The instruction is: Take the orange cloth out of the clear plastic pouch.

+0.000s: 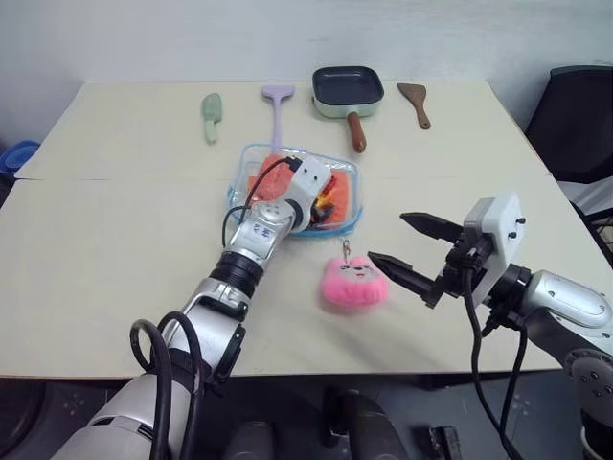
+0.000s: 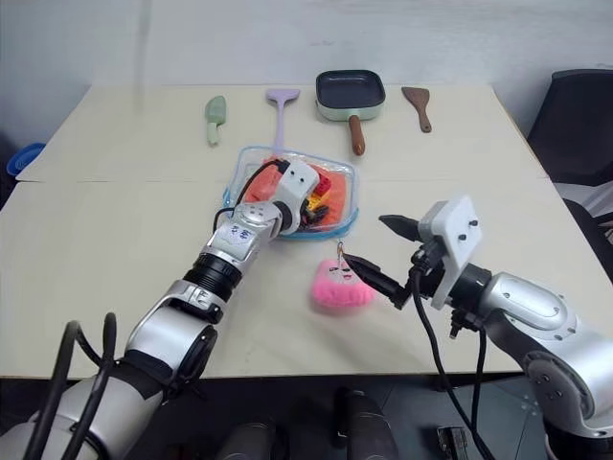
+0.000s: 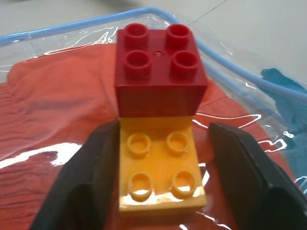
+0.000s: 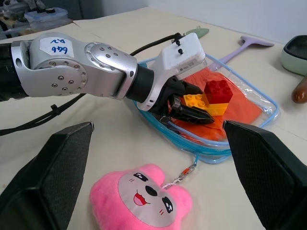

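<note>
orange cloth [image 4: 240,108] lies flat inside the clear plastic pouch [image 1: 251,158] at mid-table, directly under the left gripper [image 4: 192,111], which is far nearer than the right gripper [image 1: 414,252]. left fingers [image 3: 91,177] flank a yellow block [image 3: 160,167] with a red block [image 3: 158,72] stacked at its far end, not clearly clamping. right gripper, spread wide, waits toward 4 o'clock of the pouch, past the pink plush toy [image 1: 352,283].

A flat, glossy clear plastic pouch with light-blue edging [image 4: 266,106] is laid on the beige tabletop [image 1: 115,249], near its middle. A soft bright orange cloth [image 3: 53,129] is spread flat inside it, seen through the crinkled film.
</note>
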Robot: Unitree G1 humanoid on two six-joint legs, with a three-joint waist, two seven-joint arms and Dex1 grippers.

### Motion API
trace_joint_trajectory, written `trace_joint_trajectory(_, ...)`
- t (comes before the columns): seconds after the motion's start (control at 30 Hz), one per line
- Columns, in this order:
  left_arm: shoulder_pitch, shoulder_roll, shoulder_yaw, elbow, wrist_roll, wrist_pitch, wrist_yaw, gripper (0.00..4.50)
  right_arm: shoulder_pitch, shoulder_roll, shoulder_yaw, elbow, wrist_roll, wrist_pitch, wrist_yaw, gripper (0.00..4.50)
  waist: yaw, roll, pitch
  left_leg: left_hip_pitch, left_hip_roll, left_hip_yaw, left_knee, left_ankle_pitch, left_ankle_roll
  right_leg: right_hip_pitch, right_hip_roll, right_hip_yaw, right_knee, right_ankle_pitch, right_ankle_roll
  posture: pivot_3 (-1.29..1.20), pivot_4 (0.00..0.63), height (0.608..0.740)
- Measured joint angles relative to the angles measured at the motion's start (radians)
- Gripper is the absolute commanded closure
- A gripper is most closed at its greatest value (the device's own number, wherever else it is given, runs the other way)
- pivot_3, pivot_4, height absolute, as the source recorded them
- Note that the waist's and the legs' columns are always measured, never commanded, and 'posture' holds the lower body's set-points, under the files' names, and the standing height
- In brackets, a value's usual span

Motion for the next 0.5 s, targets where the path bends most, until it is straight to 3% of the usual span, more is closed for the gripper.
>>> trace_joint_trajectory(0.07,0.000,0.004,0.009,0.001,0.002,-0.002,0.000,2.97,0.008,-0.008,0.000,0.000,0.000,0.000,0.000,0.00,0.000,0.000,0.000,0.000,0.000,0.000,0.000,0.000,0.000,0.000,0.000,0.000,0.000,0.000,0.000,0.00,0.150,0.740)
trace_joint_trajectory(0.27,0.071,0.044,0.060,-0.160,-0.025,0.034,-0.026,2.95,0.007,-0.016,0.002,0.001,0.000,-0.004,0.007,0.00,-0.005,0.000,0.000,0.000,0.001,0.000,0.000,0.000,0.000,-0.001,0.000,0.000,0.002,0.000,0.000,0.00,0.150,0.740)
trace_joint_trajectory(0.5,0.166,0.228,0.312,-0.541,-0.127,0.147,-0.005,2.95,-0.057,-0.029,0.058,0.036,0.015,-0.007,0.106,0.00,-0.020,0.000,0.000,0.004,0.001,-0.001,0.000,0.000,-0.001,0.000,0.000,0.000,0.004,0.000,0.000,0.00,0.150,0.740)
